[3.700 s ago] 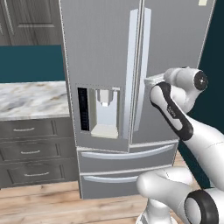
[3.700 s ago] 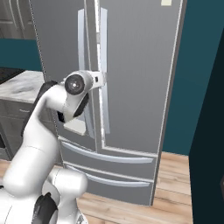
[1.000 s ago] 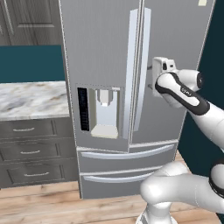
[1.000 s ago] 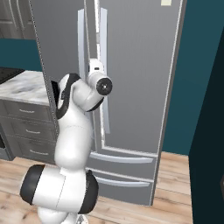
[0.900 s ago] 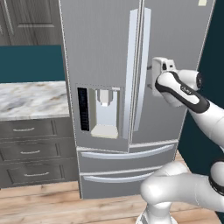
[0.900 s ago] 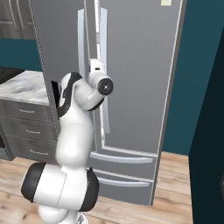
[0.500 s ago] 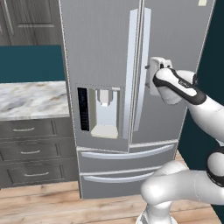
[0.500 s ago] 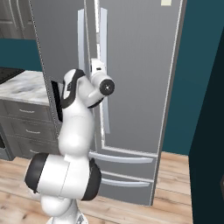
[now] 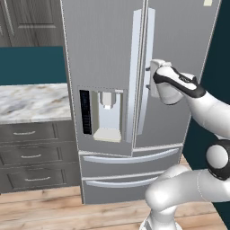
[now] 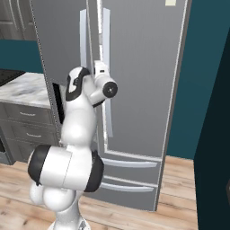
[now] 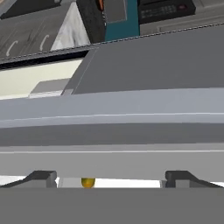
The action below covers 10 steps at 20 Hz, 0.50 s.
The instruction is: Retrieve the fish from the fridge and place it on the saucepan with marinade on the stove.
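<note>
Teal walls and a wood floor (image 9: 40, 211) all around, with a marble countertop (image 9: 31, 101) over dark grey drawers (image 9: 29, 157) on the left. Standing tall in the middle, the silver-grey fridge (image 9: 103, 54) with the left door slightly ajar, a water dispenser panel (image 9: 104, 114) on the left door and two lower drawers (image 9: 130, 173) below. Reaching up from the lower right in the left base view, the white arm, with the end effector (image 9: 152, 80) right up against the right door's long handle (image 9: 146, 67). Seen from the right base view, the end effector (image 10: 99, 68) close to that same handle (image 10: 106, 54). Wide open, fingertips (image 11: 41, 177) far apart in the hand view, holding nothing, with the handle (image 11: 113, 116) as a long grey bar just ahead. Small round yellowish spot (image 11: 88, 182) between the fingertips, too small to tell what.
</note>
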Tool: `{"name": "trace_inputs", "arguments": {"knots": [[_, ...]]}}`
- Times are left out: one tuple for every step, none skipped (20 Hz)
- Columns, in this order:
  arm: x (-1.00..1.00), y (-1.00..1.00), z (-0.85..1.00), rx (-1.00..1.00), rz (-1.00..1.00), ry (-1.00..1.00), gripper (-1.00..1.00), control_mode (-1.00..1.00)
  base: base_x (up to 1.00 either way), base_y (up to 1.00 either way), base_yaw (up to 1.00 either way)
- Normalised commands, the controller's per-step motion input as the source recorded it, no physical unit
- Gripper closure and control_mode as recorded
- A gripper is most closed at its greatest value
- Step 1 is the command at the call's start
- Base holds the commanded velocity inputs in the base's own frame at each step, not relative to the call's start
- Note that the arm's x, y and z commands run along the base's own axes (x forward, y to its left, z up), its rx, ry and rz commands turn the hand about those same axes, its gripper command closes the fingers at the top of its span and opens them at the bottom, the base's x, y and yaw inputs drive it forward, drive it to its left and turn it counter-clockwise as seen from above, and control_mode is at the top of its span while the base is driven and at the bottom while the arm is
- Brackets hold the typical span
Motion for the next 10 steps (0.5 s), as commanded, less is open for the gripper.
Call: {"name": "trace_inputs", "arguments": {"knots": [[0.27, 0.00, -0.01, 0.00, 0.00, 0.00, -1.00, -1.00, 0.00, 0.00, 0.00], [0.27, 0.00, -0.02, 0.00, 0.00, 0.00, -1.00, -1.00, 0.00, 0.00, 0.00], [0.27, 0.00, -0.04, 0.00, 0.00, 0.00, -1.00, -1.00, 0.00, 0.00, 0.00], [0.28, 0.00, -0.04, 0.00, 0.00, 0.00, -1.00, -1.00, 0.00, 0.00, 0.00], [0.28, 0.00, -0.06, 0.00, 0.00, 0.00, -1.00, -1.00, 0.00, 0.00, 0.00], [0.29, 0.00, -0.06, 0.00, 0.00, 0.00, -1.00, -1.00, 0.00, 0.00, 0.00], [0.28, 0.00, -0.07, 0.00, 0.00, 0.00, -1.00, -1.00, 0.00, 0.00, 0.00], [0.29, 0.00, -0.09, 0.00, 0.00, 0.00, -1.00, -1.00, 0.00, 0.00, 0.00], [0.30, 0.00, -0.09, 0.00, 0.00, 0.00, -1.00, -1.00, 0.00, 0.00, 0.00], [0.29, 0.00, -0.09, 0.00, 0.00, 0.00, -1.00, -1.00, 0.00, 0.00, 0.00]]}}
